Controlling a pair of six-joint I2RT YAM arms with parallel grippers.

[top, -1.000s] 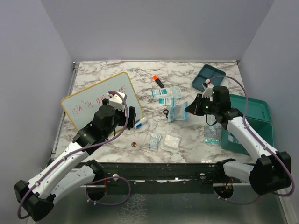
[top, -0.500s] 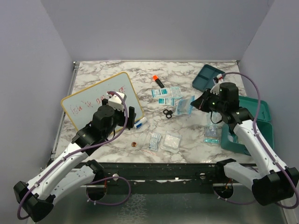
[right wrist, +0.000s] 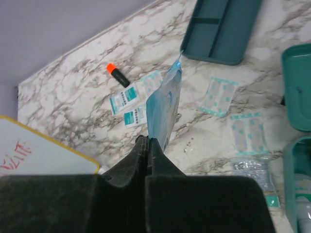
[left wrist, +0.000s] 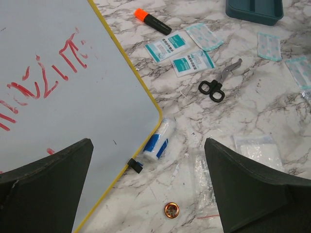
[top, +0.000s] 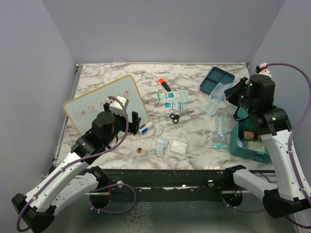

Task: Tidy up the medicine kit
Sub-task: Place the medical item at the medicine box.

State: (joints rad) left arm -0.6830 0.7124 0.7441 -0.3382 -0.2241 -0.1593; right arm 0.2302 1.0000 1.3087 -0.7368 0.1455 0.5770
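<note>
Most supplies lie loose on the worktop point(top: 112, 73), so we judge the job barely begun. Our left pincer point(top: 135, 120) hangs spread by the whiteboard point(top: 97, 104), above a tube point(left wrist: 159, 140) and coin point(left wrist: 171, 210). Marker point(top: 164, 84), sachets point(top: 172, 97), scissors point(top: 175, 117) and gauze packs point(top: 178, 146) wait mid-worktop. Our right pincer point(right wrist: 147, 141) pinches a blue pouch point(right wrist: 163, 109) aloft between the divided tray point(top: 217, 80) and the teal case point(top: 252, 145) at the right edge, with bandage packets point(top: 219, 138) just beside it.

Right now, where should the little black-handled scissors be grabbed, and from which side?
Probably take the scissors across the closed blades just past the black finger loops, from straight above: they lie flat on the table, bare on both sides of the blades.
</note>
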